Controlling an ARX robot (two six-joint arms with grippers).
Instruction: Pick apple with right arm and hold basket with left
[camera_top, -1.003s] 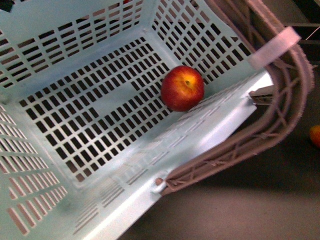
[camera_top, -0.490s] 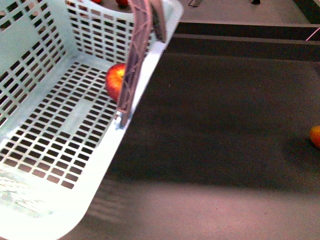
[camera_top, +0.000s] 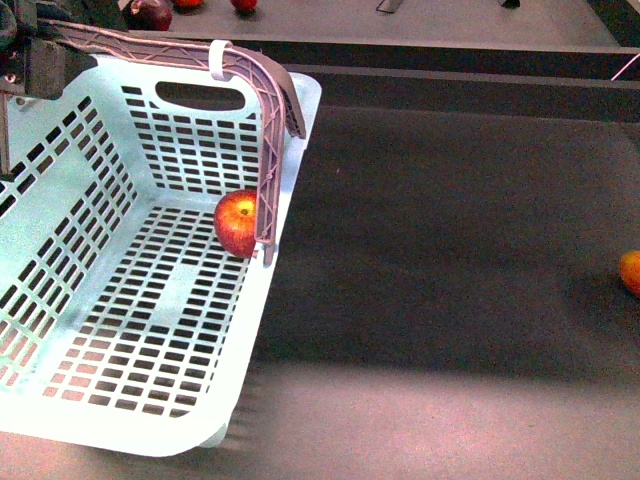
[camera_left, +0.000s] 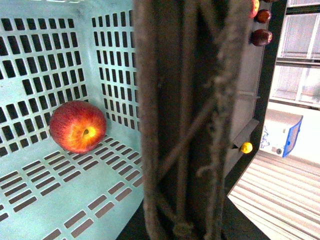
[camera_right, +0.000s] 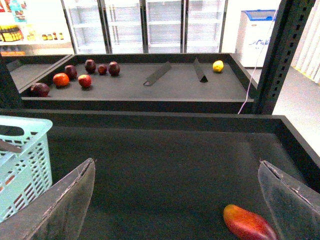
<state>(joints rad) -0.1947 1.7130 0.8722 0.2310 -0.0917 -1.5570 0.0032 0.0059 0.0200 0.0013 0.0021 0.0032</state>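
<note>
The pale turquoise basket (camera_top: 60, 290) fills the left of the front view, its brown-grey lattice handle (camera_top: 270, 130) raised. The red apple (camera_top: 236, 222) lies on the basket floor against the right wall, partly behind the handle. My left gripper (camera_top: 30, 65) is shut on the handle's top at the upper left. In the left wrist view the handle (camera_left: 185, 125) runs close across the middle and the apple (camera_left: 77, 126) lies on the slotted floor. My right gripper (camera_right: 175, 200) is open and empty over the dark shelf, right of the basket (camera_right: 22, 165).
An orange-red elongated fruit (camera_right: 248, 223) lies near the right gripper's fingertip (camera_right: 292, 200); it shows at the front view's right edge (camera_top: 630, 270). A raised ledge (camera_top: 450, 80) crosses behind. Several dark and red fruits (camera_right: 75, 75) and a yellow one (camera_right: 218, 65) lie on the far shelf.
The basket has swung left and away from the front camera, and its handle now stands up. The apple stays against the right wall.
</note>
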